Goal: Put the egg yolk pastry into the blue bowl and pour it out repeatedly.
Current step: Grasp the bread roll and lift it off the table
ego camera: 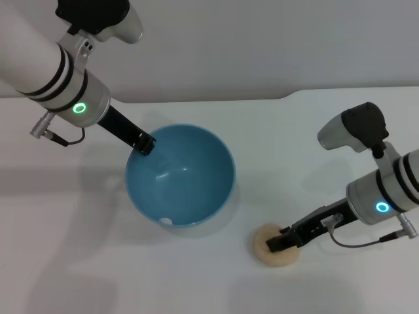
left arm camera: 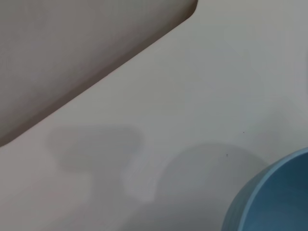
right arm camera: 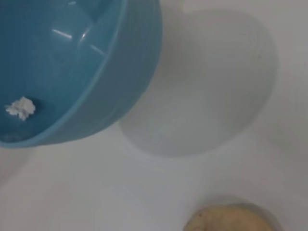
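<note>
Nearest the camera, the egg yolk pastry (ego camera: pixel 274 245) lies on the white table (ego camera: pixel 78 275), at the near right and a little apart from the blue bowl (ego camera: pixel 181 175). The right gripper (ego camera: pixel 280 240) is down on the pastry's right edge; whether its fingers have closed on the pastry I cannot tell. The left gripper (ego camera: pixel 145 144) pinches the bowl's far-left rim and holds the bowl tipped, its mouth turned up and toward the near side. A small white crumb (right arm camera: pixel 20 108) sits inside near the low rim. The soft pastry could be crushed or torn by a hard squeeze, or slip free if caught only at its edge. With the bowl held by one rim point, it could also swivel or slide as the pastry drops in.
</note>
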Tool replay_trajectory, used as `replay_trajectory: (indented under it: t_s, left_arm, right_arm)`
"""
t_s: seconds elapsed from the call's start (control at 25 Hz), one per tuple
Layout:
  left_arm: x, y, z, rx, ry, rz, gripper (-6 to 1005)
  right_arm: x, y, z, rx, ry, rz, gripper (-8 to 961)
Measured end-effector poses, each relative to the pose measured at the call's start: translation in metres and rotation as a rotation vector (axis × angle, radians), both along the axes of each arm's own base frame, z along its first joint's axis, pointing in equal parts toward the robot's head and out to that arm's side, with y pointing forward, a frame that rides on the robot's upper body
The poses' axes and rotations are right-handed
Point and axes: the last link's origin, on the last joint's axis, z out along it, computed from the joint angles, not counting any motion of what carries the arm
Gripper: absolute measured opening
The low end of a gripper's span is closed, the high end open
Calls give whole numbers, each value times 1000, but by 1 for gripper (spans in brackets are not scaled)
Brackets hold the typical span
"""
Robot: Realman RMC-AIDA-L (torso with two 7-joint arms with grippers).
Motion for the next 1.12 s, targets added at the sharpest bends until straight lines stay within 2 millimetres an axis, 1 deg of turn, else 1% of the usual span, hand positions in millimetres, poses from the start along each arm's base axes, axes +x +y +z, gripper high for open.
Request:
replay_trajectory:
  t_s: [0.2, 0.4, 0.56, 0.72, 0.76, 0.8, 0.84, 0.88, 1.12]
  left_arm:
    - [0, 0, 0, 0, 0, 0, 13]
    - [0, 0, -1, -2, 2, -2, 13]
    - [1, -2, -4, -16, 18, -13, 12]
    - [2, -3, -6, -23, 27, -16, 12]
    - [3, -3, -7, -27, 31, -19, 12]
    - [5, -4, -10, -38, 42, -29, 12]
    - [7, -5, -11, -46, 50, -35, 12]
    - [7, -5, -11, -46, 50, -35, 12]
    - [17, -9, -24, -85, 96, -85, 12]
  right_arm:
    - [3, -2, -1, -5, -21, 21, 320]
    - [6, 0, 5, 33, 18, -24, 184]
    - [10, 0, 13, 71, 62, -69, 163]
    - [9, -4, 23, 78, 117, -88, 142]
    - [9, -6, 27, 78, 134, -89, 137]
    - [8, -10, 36, 83, 175, -81, 132]
    - [7, -12, 42, 88, 201, -72, 126]
    - [7, -12, 42, 88, 201, -72, 121]
    - [1, -28, 87, 98, 440, -18, 84]
